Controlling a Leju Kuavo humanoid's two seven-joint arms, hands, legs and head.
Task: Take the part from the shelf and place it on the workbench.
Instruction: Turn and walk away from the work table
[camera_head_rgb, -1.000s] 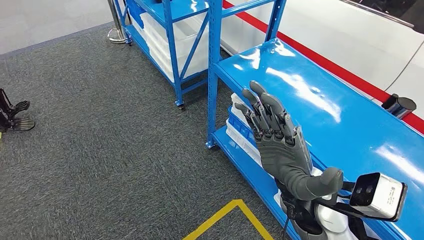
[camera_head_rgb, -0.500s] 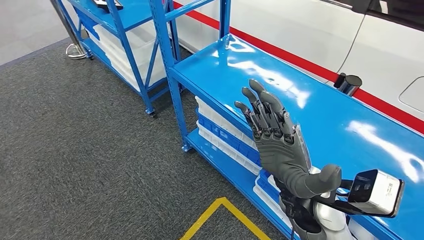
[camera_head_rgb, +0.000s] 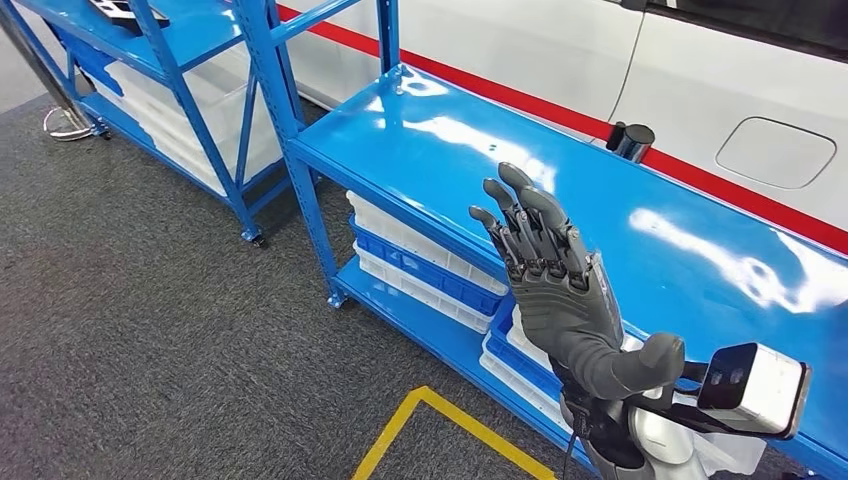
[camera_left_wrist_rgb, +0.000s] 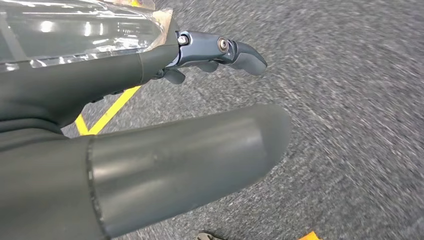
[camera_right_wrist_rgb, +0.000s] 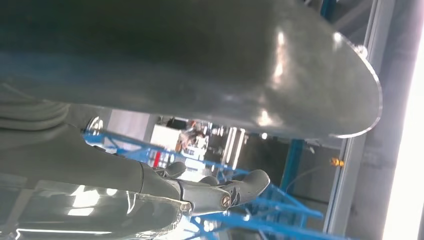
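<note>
A dark cylinder with a silver top (camera_head_rgb: 630, 138) is the top of a barrier post standing behind the blue shelf, close to the white panel behind it. My right hand (camera_head_rgb: 560, 290) is raised in front of the shelf, flat, fingers straight and apart, holding nothing; the cylinder is well beyond it, to the upper right. In the right wrist view the right hand (camera_right_wrist_rgb: 200, 192) has blue shelving behind it. My left hand (camera_left_wrist_rgb: 165, 150) hangs over the grey carpet, empty, with its fingers (camera_left_wrist_rgb: 225, 50) apart from the thumb.
White and blue bins (camera_head_rgb: 420, 265) fill the shelf's lower level. A second blue rack (camera_head_rgb: 190, 90) stands at far left with a dark flat item (camera_head_rgb: 120, 12) on top. A yellow floor line (camera_head_rgb: 430, 420) marks the grey carpet. A white panel with a red stripe (camera_head_rgb: 560, 60) runs behind.
The whole picture has slid to the left, so the camera has turned right along the shelf. The cylinder now sits nearer the picture's middle. My raised right hand keeps the same pose.
</note>
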